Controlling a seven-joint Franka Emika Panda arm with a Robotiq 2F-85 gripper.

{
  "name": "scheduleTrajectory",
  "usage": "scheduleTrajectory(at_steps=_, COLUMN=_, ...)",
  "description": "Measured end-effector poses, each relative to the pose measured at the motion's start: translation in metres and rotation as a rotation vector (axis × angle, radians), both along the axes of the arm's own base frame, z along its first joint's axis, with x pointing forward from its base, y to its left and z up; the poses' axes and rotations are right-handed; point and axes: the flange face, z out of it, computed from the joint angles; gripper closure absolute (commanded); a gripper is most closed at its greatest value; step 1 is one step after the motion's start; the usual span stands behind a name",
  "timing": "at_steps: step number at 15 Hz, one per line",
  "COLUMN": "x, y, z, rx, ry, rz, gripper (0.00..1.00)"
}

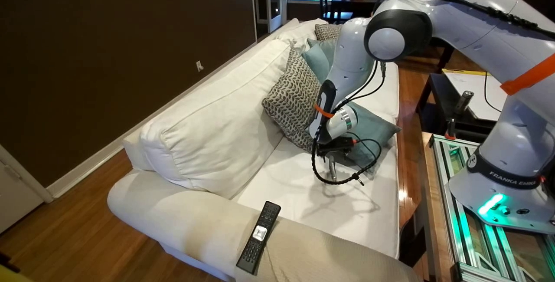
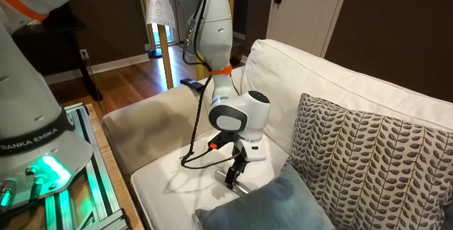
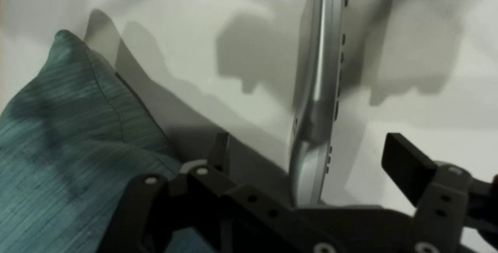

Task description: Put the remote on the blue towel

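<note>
One blue pillow: leftmost in the wrist view, resting on the sofa seat; the target. Plump and cushion-like, so best to set the load down flat, well in from the pointed corner, and release slowly. Woven teal cloth, fine streaks, seamed edge.

Pillow-side finger: next rightward, apart from the remote. Should meet the curved back gently. Black, blocky tip.

Gripper: wide, astride the remote, holding nothing. Step in hand, as judged: the grasp. Keep it centred, confirm tip depth (cannot tell from here), close evenly, lift straight, then carry over the pillow's corner.

Remote: between the fingers, standing on a long narrow edge on the white seat, button side facing away from the pillow; not yet on it. Likely to tip if one pad lands first. Glossy silver-grey shell, swelling toward the gripper end; dark raised buttons.

Far finger: rightmost, also clear of the remote. Would press the button face, so light force advised. Black, squared.
</note>
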Motion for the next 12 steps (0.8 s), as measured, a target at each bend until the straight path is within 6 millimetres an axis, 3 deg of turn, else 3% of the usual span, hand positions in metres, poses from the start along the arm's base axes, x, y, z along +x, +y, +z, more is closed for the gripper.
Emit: scheduleTrajectory(at_steps=12, x=0.025, y=0.014, z=-0.013, rx=-0.006, ry=-0.055, rz=0.09, gripper=0.0)
